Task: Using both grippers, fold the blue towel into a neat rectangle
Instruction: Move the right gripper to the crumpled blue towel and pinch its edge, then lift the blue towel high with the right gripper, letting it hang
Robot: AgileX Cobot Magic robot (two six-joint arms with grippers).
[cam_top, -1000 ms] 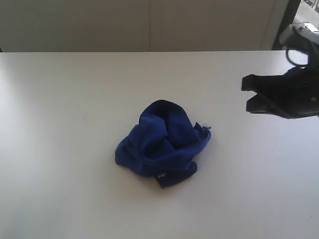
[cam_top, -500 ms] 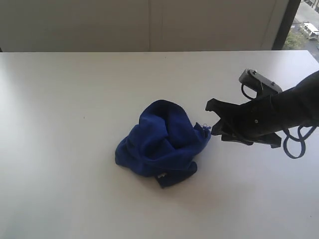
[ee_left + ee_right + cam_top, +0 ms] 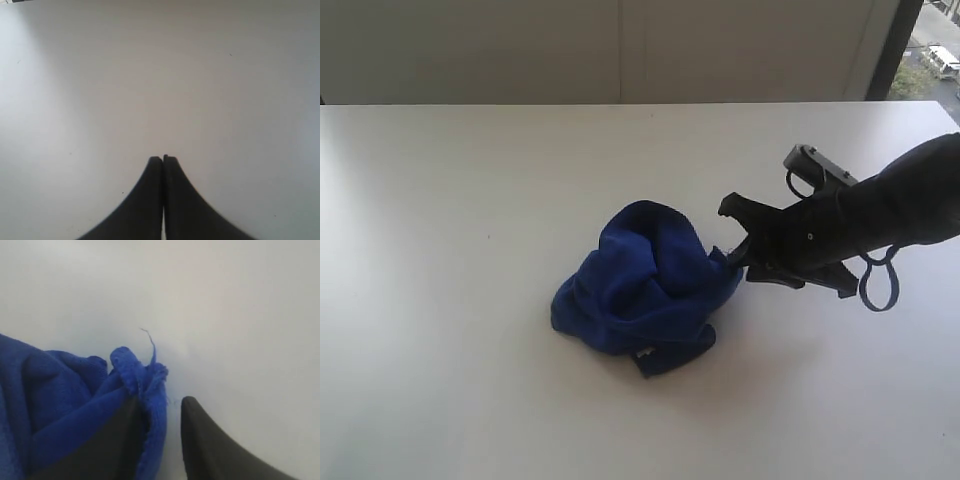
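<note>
Towel (image 3: 640, 290) sits bunched on the table (image 3: 440, 200). The right gripper (image 3: 730, 238) is at its right edge, jaws apart astride a frayed corner. Left gripper (image 3: 163, 159) closed, away from the towel. Risk: the pinch catches only fringe and slips, or grabs several layers and drags the heap.

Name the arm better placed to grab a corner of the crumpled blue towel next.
Right, probably. The right pincer is at the edge of the blue towel, jaws open with a frayed corner between them. The left pincer is shut over the table, with no towel in its wrist view.
</note>
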